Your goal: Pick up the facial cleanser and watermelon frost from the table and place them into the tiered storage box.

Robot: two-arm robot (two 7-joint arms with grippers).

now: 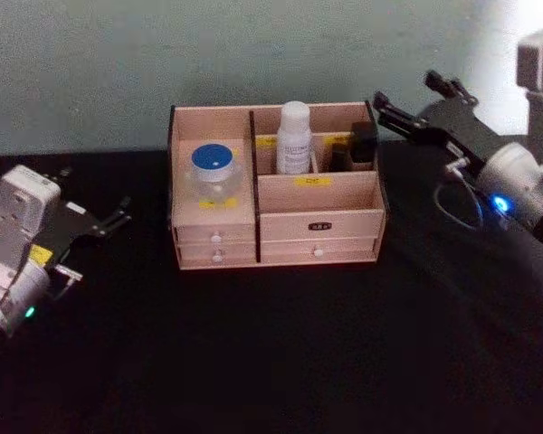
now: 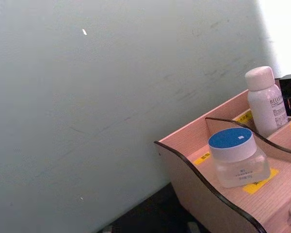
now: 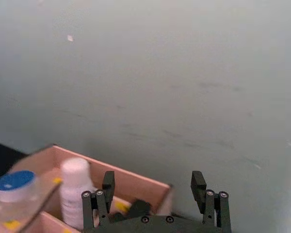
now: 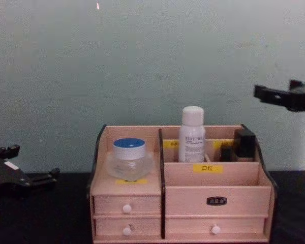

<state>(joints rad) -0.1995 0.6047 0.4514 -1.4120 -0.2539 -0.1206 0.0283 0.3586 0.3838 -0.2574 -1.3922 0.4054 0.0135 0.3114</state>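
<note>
The tiered storage box [image 1: 321, 203] stands mid-table, drawers facing me. The watermelon frost [image 1: 213, 170], a clear jar with a blue lid, sits in its left compartment [image 4: 128, 156] [image 2: 235, 155]. Upright in the back middle compartment is the white facial cleanser [image 1: 294, 137] [image 4: 191, 133] [image 2: 266, 99]. My left gripper [image 1: 95, 197] is open and holds nothing, low over the table to the left of the box [image 4: 28, 162]. My right gripper [image 1: 403, 88] hangs open and holds nothing, above and beyond the box's right end [image 3: 153, 184] [image 4: 264, 94].
A black cloth covers the table [image 1: 281, 353]. A pale wall [image 1: 163, 63] rises close behind the box. Dark small items [image 1: 362, 145] stand in the back right compartment. Free tabletop lies in front of the box and to both sides.
</note>
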